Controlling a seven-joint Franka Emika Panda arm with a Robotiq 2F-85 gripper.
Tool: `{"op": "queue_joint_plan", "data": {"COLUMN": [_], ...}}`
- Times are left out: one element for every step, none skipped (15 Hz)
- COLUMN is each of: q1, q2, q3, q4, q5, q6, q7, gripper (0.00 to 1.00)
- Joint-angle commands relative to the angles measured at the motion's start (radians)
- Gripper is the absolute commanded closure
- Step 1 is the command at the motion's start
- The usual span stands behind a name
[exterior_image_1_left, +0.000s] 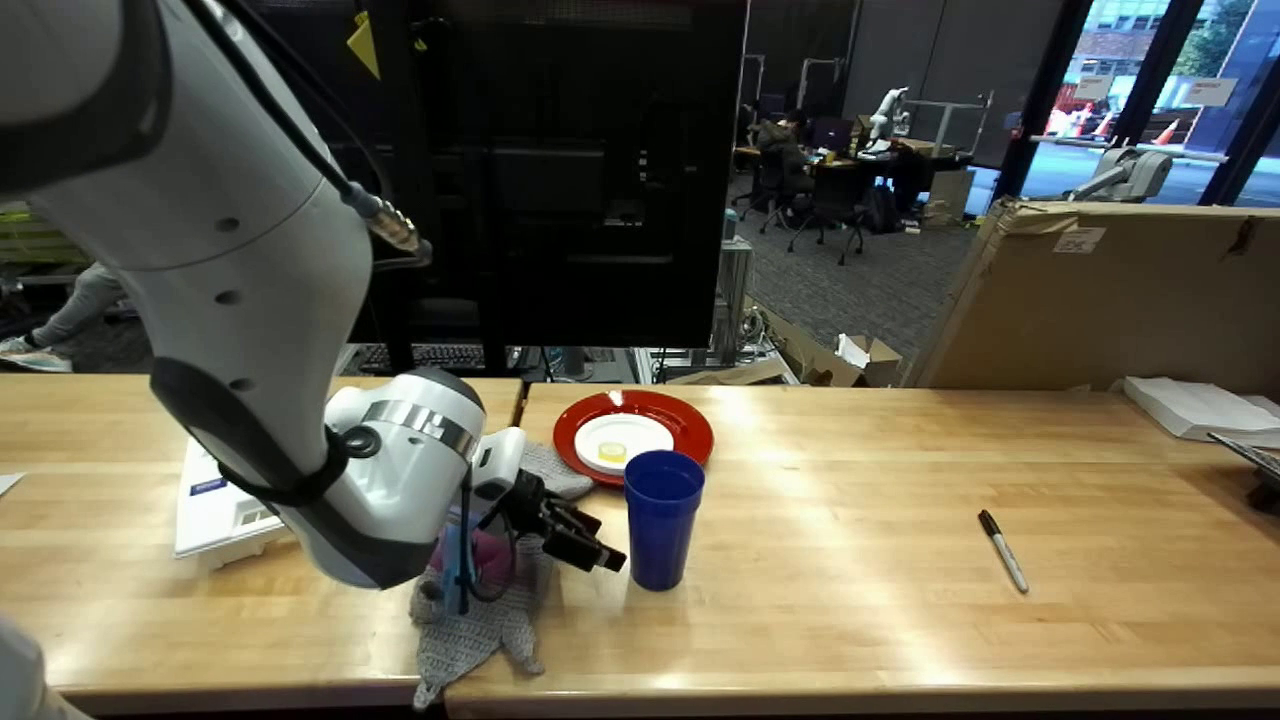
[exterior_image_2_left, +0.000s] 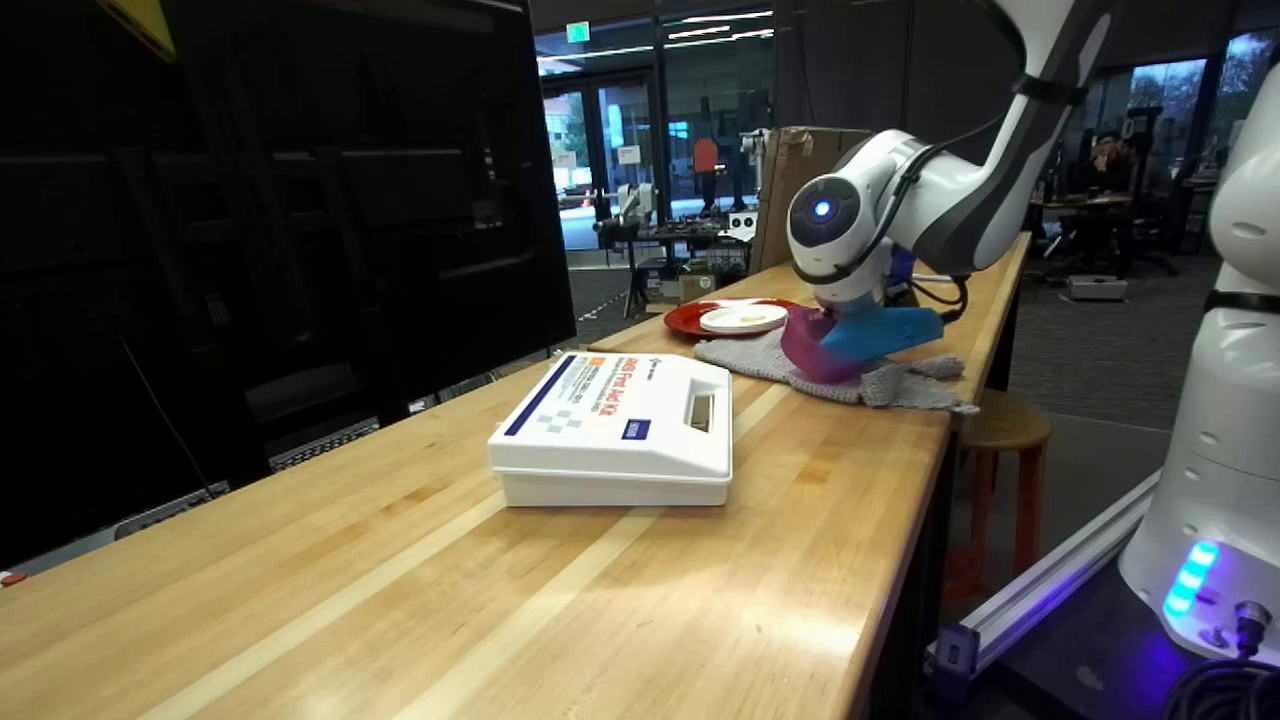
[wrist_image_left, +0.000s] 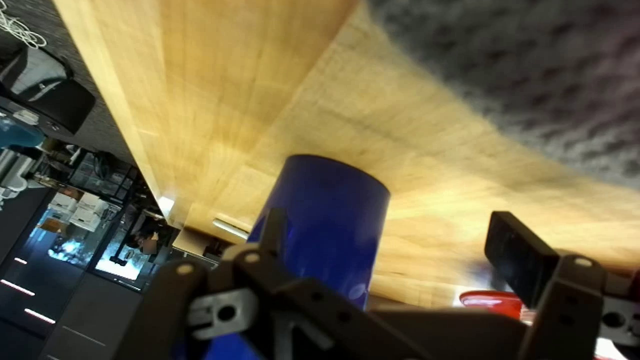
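a spread black two-fingered gripper (wrist_image_left: 390, 240) partly hides a cylindrical blue plastic cup (wrist_image_left: 335, 215); bumpy grey fabric (wrist_image_left: 540, 75) covers pale wooden tabletop (wrist_image_left: 220, 75).

Tall tapered blue cup (exterior_image_1_left: 660, 530) looks like smooth plastic, soft sheen. Grey knitted cloth (exterior_image_1_left: 465, 640): rough, matt, chunky texture. Round red plate (exterior_image_1_left: 690, 430) smooth, high gloss; small round white plate (exterior_image_1_left: 640, 430) smooth, less shiny. Pale wooden table (exterior_image_1_left: 850, 590): smooth, lacquered-looking, throws glare. White boxy first-aid case (exterior_image_2_left: 610, 455): smooth plastic, satin. Big flat brown cardboard box (exterior_image_1_left: 1110, 300): matt.

Plate (exterior_image_1_left: 694, 430) behind cup (exterior_image_1_left: 664, 530), cloth (exterior_image_1_left: 480, 635) left; marker (exterior_image_1_left: 1003, 552) right
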Motion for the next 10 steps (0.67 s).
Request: {"op": "queue_joint_plan", "data": {"q1": [0.030, 0.036, 0.041, 0.045, 0.048, 0.051, 0.052, 0.054, 0.054, 0.054], "q2": [-0.038, -0.042, -0.049, -0.053, -0.057, -0.061, -0.067, -0.074, -0.080, -0.088], "q3": [0.009, 0.013, 0.015, 0.017, 0.018, 0.019, 0.018, 0.019, 0.019, 0.018], "q4": [0.000, 0.003, 0.005, 0.007, 0.010, 0.012, 0.011, 0.011, 0.010, 0.011], "q5": [0.032, 0.030, 0.032, 0.032, 0.032, 0.031, 0.033, 0.031, 0.029, 0.030], "q6": [-0.016, -0.026, -0.026, -0.028, -0.030, -0.031, -0.024, -0.026, -0.028, -0.028], "q7": [-0.057, -0.063, -0.068, -0.074, -0.077, -0.080, -0.092, -0.100, -0.103, -0.109], "gripper": [0.00, 0.00, 0.00, 0.00, 0.00, 0.00, 0.00, 0.00, 0.00, 0.00]}}
